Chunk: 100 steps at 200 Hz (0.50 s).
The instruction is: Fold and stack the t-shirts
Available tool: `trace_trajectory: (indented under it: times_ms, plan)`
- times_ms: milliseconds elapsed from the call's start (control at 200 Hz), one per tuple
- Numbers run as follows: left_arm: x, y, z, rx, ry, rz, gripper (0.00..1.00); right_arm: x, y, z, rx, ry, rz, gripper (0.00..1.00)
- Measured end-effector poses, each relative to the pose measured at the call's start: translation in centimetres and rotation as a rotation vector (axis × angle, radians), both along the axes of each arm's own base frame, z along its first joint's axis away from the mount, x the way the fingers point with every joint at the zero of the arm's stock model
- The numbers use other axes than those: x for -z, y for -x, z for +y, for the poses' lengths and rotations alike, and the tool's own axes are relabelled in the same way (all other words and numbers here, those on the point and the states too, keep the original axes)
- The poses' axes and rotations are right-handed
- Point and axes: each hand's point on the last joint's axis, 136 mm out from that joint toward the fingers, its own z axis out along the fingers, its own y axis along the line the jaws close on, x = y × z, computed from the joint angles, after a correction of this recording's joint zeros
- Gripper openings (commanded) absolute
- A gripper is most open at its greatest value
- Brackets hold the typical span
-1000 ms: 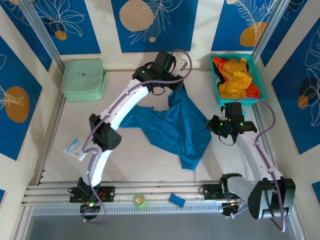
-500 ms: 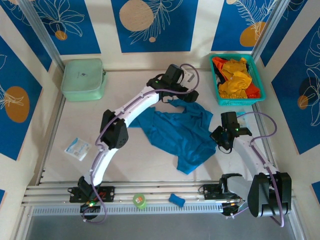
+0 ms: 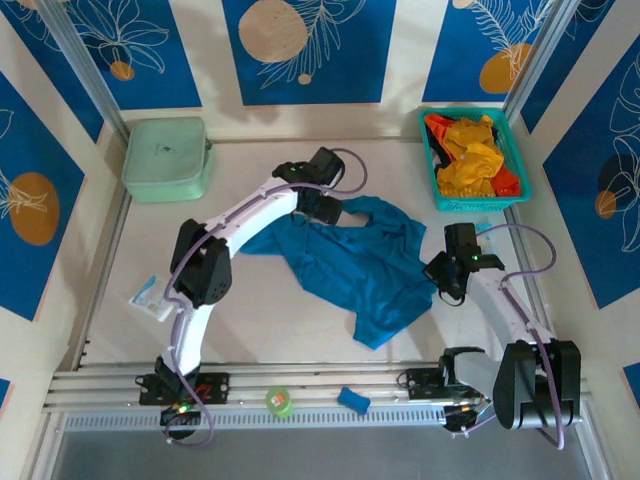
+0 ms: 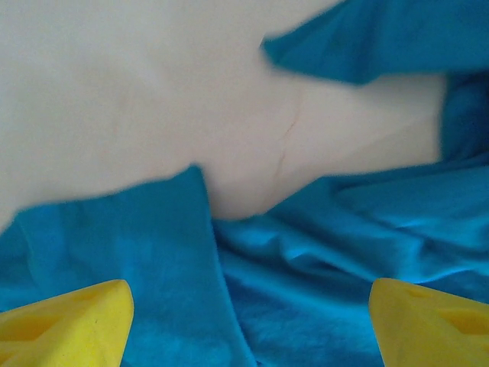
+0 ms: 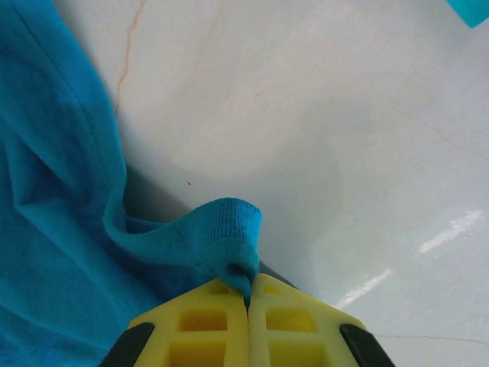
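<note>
The blue t-shirt (image 3: 350, 262) lay crumpled across the middle of the table (image 3: 260, 320), bunched and creased, nowhere near flat. The right gripper (image 5: 247, 294) had its jaws pinched together on a ribbed hem at the shirt's right edge, with the cloth curling limply over the yellow tips. That said plenty about the material: soft, light, no stiffness at all, and likely to sag and drag wherever it wasn't supported. The left gripper (image 4: 248, 321) hung just over the shirt's far part with its fingers wide apart, nothing between them and a loose flap of blue right below. My read was that a hem or seam was the spot to pinch, since the thicker edge gives bite where plain cloth could slip out. The yellow-orange and red-orange shirts (image 3: 470, 160) sat heaped in the teal basket (image 3: 429, 160) at the far right, well apart from the blue one.
</note>
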Motion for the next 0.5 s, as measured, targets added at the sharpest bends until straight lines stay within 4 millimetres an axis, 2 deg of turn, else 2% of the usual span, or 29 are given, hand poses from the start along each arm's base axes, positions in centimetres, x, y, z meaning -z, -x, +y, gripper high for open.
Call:
trace_trajectory:
  times_ms: [80,180,420,500]
  plan:
    - [2.9,-0.1,1.3,-0.065,-0.027,0.061,0.79,0.8,0.6,0.2,-0.009,-0.009,0.024,0.0]
    - [4.8,-0.8,2.4,-0.122,-0.033,0.089,0.78,1.3,1.1,0.2,-0.013,-0.014,0.042,0.0]
    - [4.9,-2.2,2.8,-0.17,-0.022,0.063,0.71,2.1,1.2,0.4,-0.025,-0.026,0.076,0.0]
    - [5.6,-2.6,2.7,-0.175,-0.026,0.063,0.69,2.2,1.1,0.4,-0.028,-0.029,0.076,0.0]
